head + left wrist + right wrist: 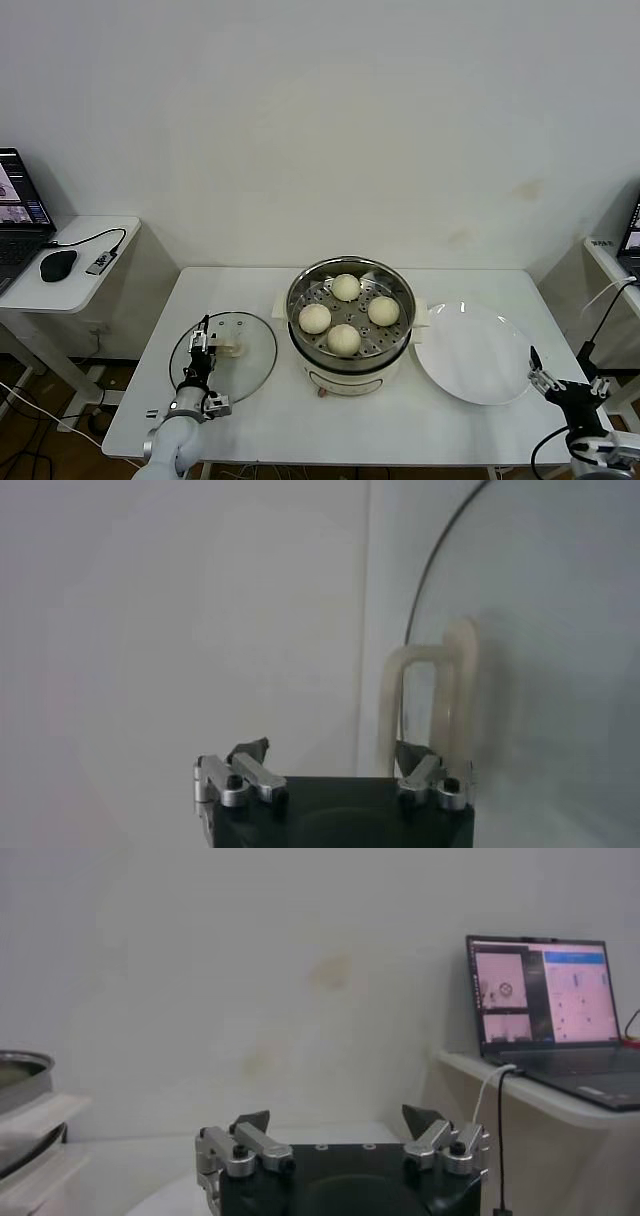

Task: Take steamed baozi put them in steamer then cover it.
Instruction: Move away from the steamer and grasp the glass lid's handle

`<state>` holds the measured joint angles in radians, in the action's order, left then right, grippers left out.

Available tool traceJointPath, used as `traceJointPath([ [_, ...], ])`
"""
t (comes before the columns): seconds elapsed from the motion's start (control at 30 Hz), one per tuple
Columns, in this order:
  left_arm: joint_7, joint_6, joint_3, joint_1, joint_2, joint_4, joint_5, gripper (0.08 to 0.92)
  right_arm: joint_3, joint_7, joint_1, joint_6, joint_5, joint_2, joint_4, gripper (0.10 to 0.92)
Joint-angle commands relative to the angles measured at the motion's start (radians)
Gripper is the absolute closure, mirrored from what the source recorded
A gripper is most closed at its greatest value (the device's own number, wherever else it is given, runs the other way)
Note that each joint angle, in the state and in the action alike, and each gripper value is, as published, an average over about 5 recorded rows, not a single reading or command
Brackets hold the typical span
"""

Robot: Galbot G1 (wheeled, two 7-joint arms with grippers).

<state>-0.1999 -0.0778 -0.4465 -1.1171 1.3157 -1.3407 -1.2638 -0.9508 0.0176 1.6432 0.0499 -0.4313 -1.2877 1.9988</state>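
Buns: four small round cream-white steamed baozi (345, 313), all inside the pot, resting apart from one another on its perforated tray.
Pot: one round shiny steel steamer (349, 327) on a cream-white base, standing at the middle of the white table (260, 412), uncovered.
Lid: one round clear glass cover (224, 354) with a metal rim and a cream handle (432, 702), lying flat on the table to the left of the steamer, just beside it.
My left gripper (201, 347): over the near-left part of the cover, jaws spread wide and holding nothing; in my left wrist view one fingertip (413, 755) sits right at the handle, the other well off to the side.
My right gripper (541, 374): parked at the table's near right edge, jaws apart and empty.
Plate: one flat white round plate (473, 352), to the right of the steamer, nothing on it.
Laptops: two, one open laptop (555, 1008) on a side shelf to my right, another (19, 217) on the small white side table to my left.
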Motion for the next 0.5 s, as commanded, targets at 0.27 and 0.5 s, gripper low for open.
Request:
traceJointPath([
  [0.27,-0.043,0.011,0.007,0.029,0.008,0.083,0.014,0.537,-0.018,0.006,0.018,-0.004,0.004,-0.008,0.014,0.203],
  [0.5,-0.034,0.013,0.009,0.033,-0.005,0.091,0.03,0.736,-0.023,0.01,0.026,0.001,0.006,-0.011,0.016,0.203],
])
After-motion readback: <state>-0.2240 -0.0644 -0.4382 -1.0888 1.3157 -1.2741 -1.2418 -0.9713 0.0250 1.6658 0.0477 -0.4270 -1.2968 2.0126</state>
